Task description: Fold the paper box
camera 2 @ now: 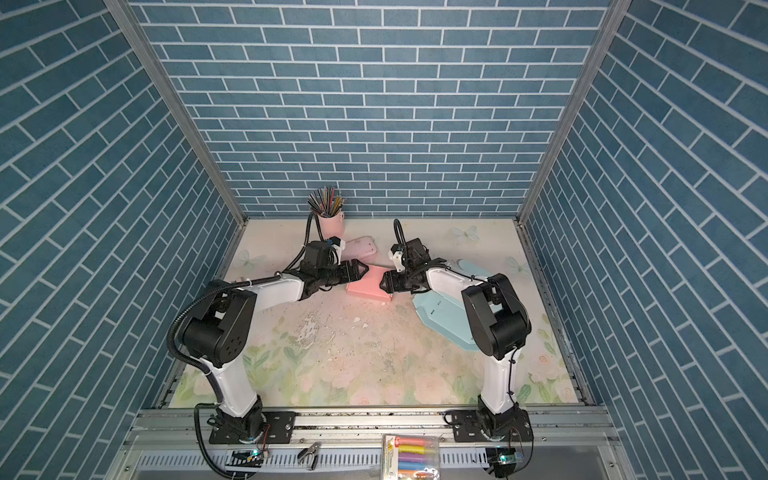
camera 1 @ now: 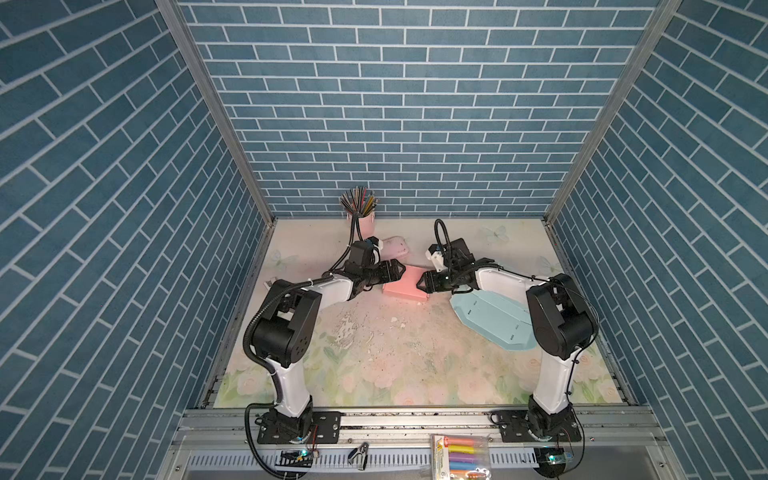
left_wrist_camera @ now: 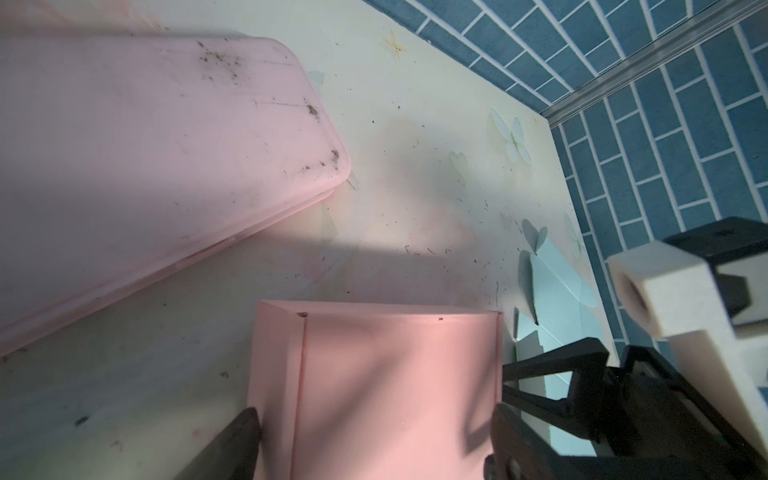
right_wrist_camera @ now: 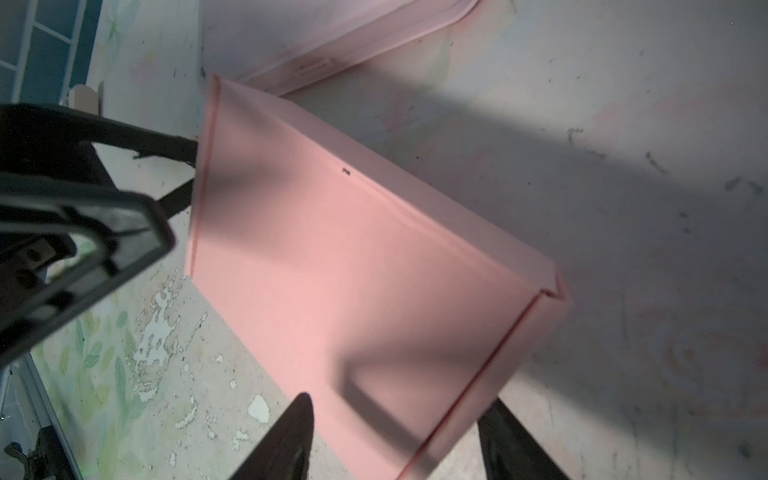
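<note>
Left claw open, straddling paper box end; right claw flanks corner, grip unclear.

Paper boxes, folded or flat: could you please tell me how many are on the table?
2. The pink box lies folded at mid-table; the light blue box lies flat and unfolded to its right, partly hidden under the right arm.

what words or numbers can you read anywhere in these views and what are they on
"6": on the pack of coloured sticks, by its near corner
yellow logo on that pack: too small to read
small label on the pink case: blurred, unreadable
pink paper box: no print, only a tiny dark speck
</note>
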Controlling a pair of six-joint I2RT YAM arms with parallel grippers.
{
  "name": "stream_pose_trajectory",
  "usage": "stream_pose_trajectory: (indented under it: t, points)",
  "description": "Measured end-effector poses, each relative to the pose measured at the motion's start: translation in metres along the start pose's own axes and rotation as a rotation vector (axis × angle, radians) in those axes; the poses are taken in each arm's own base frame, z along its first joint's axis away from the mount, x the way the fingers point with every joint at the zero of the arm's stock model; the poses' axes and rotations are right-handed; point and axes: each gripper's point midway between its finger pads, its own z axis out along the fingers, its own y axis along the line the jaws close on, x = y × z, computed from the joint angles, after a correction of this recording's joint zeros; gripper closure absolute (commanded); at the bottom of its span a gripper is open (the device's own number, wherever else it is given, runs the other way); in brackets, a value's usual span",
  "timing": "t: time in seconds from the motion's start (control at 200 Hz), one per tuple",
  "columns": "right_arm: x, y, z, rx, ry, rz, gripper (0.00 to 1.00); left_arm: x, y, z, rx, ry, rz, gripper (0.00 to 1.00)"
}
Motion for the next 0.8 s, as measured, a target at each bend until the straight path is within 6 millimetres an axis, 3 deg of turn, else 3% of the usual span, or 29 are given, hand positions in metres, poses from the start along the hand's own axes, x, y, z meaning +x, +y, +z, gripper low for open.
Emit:
stream_pose_trajectory:
  t: [0.215,0.395,0.67,0.8]
  points:
    - [-0.019,-0.011,0.002,-0.031,-0.044,0.026,0.37,0.006,0.006,0.007,-0.005,0.013,-0.014,0.13]
    - [-0.022,-0.011,0.001,-0.044,-0.055,0.025,0.36,0.004,0.005,0.007,-0.005,0.005,-0.015,0.13]
    - [-0.017,-0.015,0.004,-0.031,-0.053,0.032,0.18,0.001,0.004,0.007,0.0,-0.003,-0.019,0.12]
    - [-0.022,-0.017,-0.005,0.0,-0.076,0.025,0.11,-0.001,0.007,0.005,-0.011,-0.016,-0.024,0.12]
